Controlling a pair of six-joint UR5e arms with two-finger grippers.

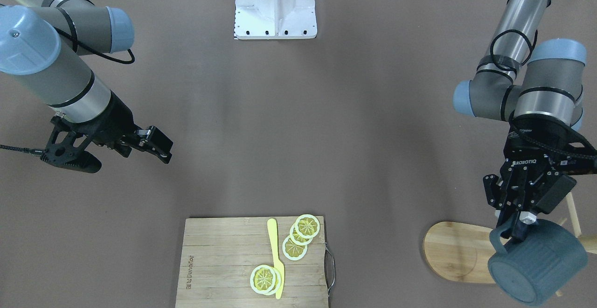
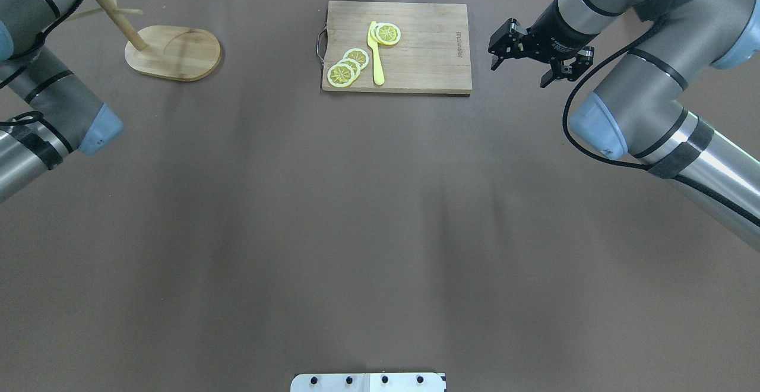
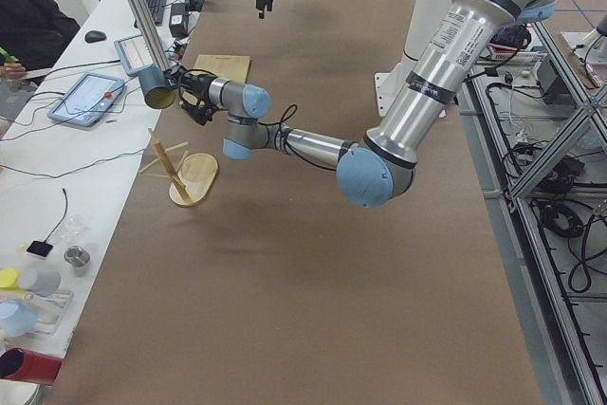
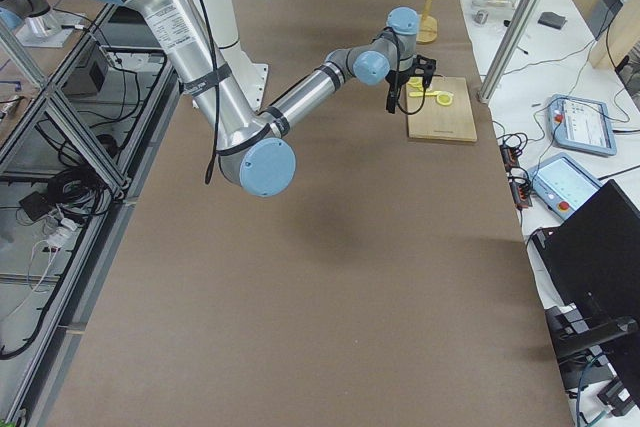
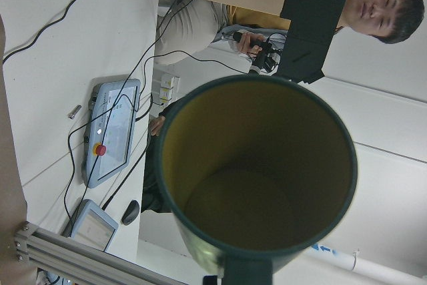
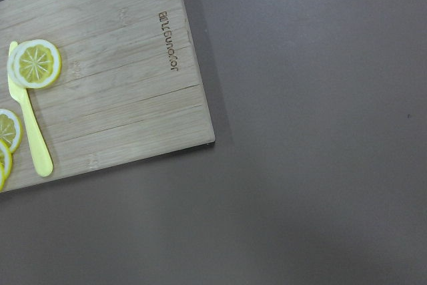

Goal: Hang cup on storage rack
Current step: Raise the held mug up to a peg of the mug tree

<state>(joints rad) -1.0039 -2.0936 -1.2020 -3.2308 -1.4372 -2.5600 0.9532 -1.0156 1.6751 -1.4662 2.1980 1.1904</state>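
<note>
the cup [image 1: 543, 263] hides part of the storage rack [image 1: 459, 252].

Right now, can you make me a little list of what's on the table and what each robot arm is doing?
cup: dark blue mug, yellow-green inside, tilted in the air, not on a peg yet
left end effector: shut on the cup near its handle
storage rack: wooden mug tree, oval base on the table, close to the raised cup
right end effector: open, empty, hovering beside the cutting board
on the cutting board: lemon slices and a yellow knife
</note>
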